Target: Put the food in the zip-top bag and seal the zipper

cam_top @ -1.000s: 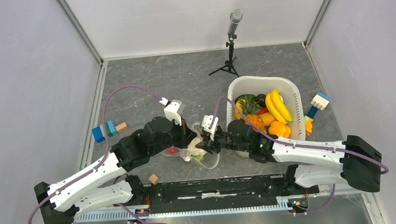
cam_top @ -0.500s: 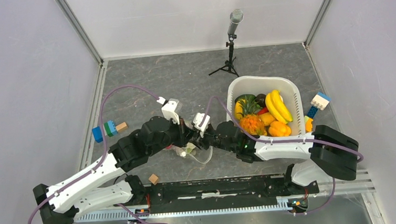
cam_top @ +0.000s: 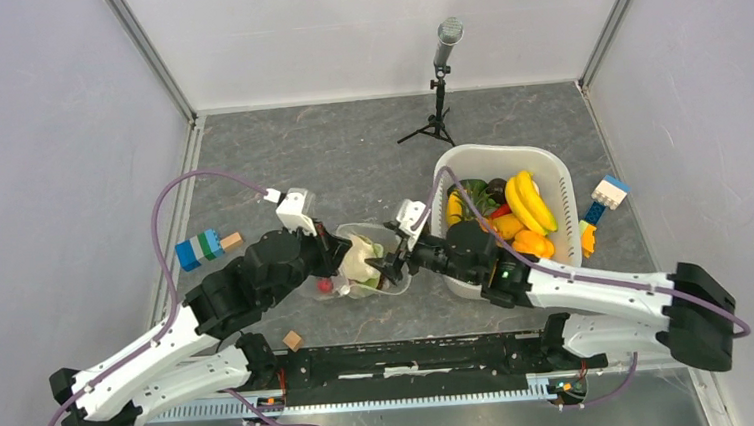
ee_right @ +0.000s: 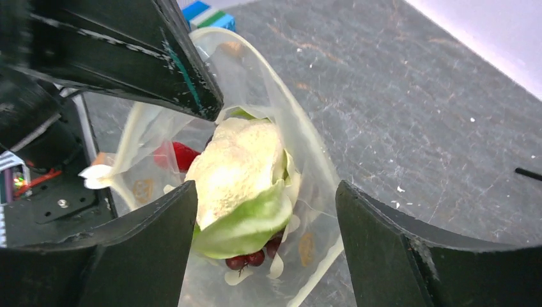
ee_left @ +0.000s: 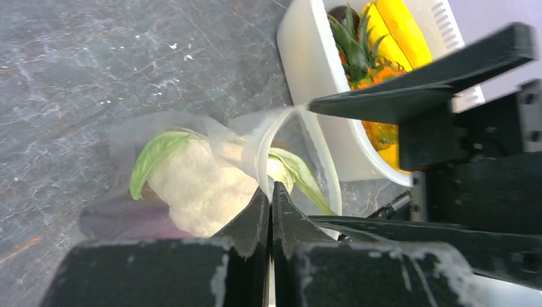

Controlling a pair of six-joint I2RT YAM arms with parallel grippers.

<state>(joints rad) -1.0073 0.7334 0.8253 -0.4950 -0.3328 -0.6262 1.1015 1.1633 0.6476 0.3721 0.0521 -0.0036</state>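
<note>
The clear zip-top bag [cam_top: 387,244] lies between the two arms with its mouth held up. My left gripper [ee_left: 270,189] is shut on the white zipper [ee_left: 259,150] strip at the mouth edge. A white cauliflower [ee_right: 238,167] with green leaves sits in the bag's mouth, over dark red grapes [ee_right: 247,261] and a red piece [ee_right: 181,155]. My right gripper [ee_right: 266,193] stands open on either side of the cauliflower, which shows again as the cauliflower [ee_left: 195,185] through the plastic. From above, the left gripper [cam_top: 339,257] and right gripper [cam_top: 389,268] meet at the bag.
A white basket [cam_top: 494,151] at the right holds bananas [cam_top: 530,200], a pineapple and other toy food. Building blocks [cam_top: 202,247] lie at the left, more blocks [cam_top: 607,195] at the right, a wooden cube [cam_top: 292,339] is near the front, and a microphone tripod [cam_top: 439,118] stands at the back.
My right gripper has opened and let go of the cauliflower in the bag's mouth. The left arm has drawn the bag's edge back and to the left.
</note>
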